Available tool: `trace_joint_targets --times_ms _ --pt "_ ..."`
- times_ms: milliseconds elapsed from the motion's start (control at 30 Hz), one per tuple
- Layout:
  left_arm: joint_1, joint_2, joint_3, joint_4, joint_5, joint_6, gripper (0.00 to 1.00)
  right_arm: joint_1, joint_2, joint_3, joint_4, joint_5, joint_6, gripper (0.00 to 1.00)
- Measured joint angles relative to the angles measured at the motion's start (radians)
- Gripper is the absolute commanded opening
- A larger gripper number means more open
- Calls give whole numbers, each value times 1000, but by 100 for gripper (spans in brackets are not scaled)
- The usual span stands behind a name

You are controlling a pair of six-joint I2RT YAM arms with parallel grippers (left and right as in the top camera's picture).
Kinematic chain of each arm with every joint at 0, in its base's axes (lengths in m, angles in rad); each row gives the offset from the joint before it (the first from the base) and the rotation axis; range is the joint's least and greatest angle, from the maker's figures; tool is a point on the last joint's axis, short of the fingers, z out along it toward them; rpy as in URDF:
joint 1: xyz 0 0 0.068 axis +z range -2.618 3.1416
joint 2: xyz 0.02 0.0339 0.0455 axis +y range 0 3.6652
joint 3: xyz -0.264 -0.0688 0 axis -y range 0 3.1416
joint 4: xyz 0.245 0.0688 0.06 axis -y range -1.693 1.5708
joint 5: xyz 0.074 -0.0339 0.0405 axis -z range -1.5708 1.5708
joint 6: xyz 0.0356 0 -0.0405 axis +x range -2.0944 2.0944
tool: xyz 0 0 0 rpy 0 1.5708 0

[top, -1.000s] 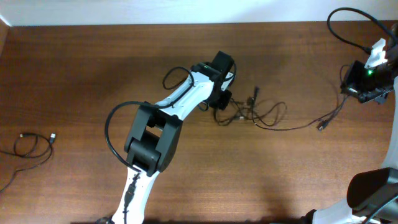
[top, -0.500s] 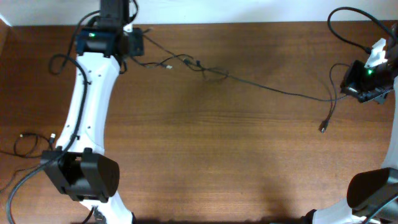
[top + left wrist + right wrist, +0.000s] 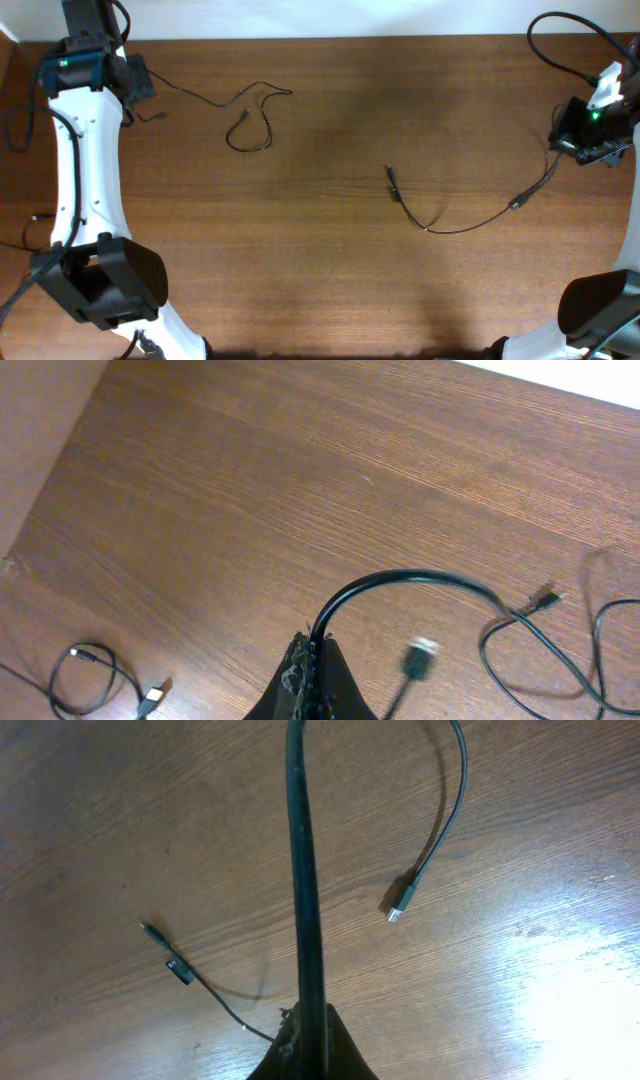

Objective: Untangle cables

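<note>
Black far-left cable (image 3: 400,573) and right cable (image 3: 303,870) lie well apart. The left end effector (image 3: 312,652) and right end effector (image 3: 305,1017) each clamp one, fully closed. If you pull further, a plug may drag off the counter (image 3: 320,280).

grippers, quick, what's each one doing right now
left gripper: closed, holding the looped cable
right gripper: closed, holding the long cable

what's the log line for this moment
left gripper: shut on left cable | right gripper: shut on right cable | status: both apart
</note>
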Motion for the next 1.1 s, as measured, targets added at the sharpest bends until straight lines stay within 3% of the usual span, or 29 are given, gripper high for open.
trace_joint_targets --times_ms 167,367,533,567,633,667,700,833,1100 --pt "40 7 40 77 4 -6 0 0 0 0 0 0 0 4" --pt "352 11 366 129 -92 -55 0 0 0 0 0 0 2 4" --pt "428 10 368 21 -47 -83 0 0 0 0 1 -1 3 4" --pt "425 10 357 21 -43 -83 10 0 0 0 0 -2 3 4" --pt "425 21 325 8 -34 -85 42 0 0 0 0 -3 2 4" --pt "425 43 308 -4 -32 -91 64 0 0 0 0 -4 2 4" --pt "425 65 300 -12 -31 -90 97 0 0 0 0 -4 3 4" --pt "425 156 278 -30 -21 -97 99 0 0 0 0 -4 3 4" --pt "344 119 279 -56 98 -96 100 0 0 0 0 -23 2 4"
